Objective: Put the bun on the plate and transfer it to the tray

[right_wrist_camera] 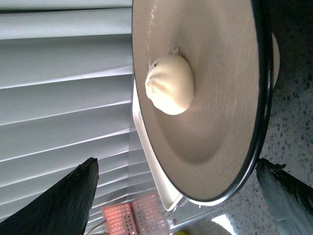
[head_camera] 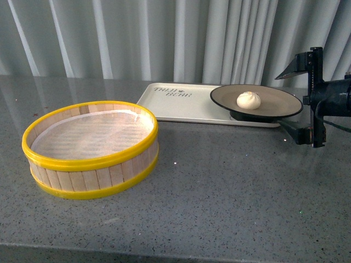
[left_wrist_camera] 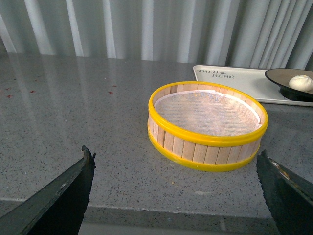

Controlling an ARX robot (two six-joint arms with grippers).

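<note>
Sitting on the round grey-beige plate with the thin black rim (head_camera: 274, 101), the small white pleated steamed bun (head_camera: 248, 99) lay near the plate's middle, a sensible spot for a load that could roll if tipped. The plate rested on the right-hand end of the flat cream-white rectangular tray with dark lettering (head_camera: 181, 103), overhanging the tray's right edge a little, so both parts of the task looked done.

The right gripper (head_camera: 307, 97) stood just beside the plate's right rim with its jaws spread wide and level with the plate. The right wrist view showed the plate in the gap between the two dark fingers, one of them touching its rim. That posture suggested a release, the jaws opened wide enough to let go of the plate.

The left gripper (left_wrist_camera: 176, 196) was also open and held nothing, hanging over the near edge of the speckled grey counter (head_camera: 219, 197), well apart from the tray. The round wooden-slat steamer basket with yellow rims (head_camera: 90, 148) stood empty on the counter, left of the tray, out of the right arm's way.
</note>
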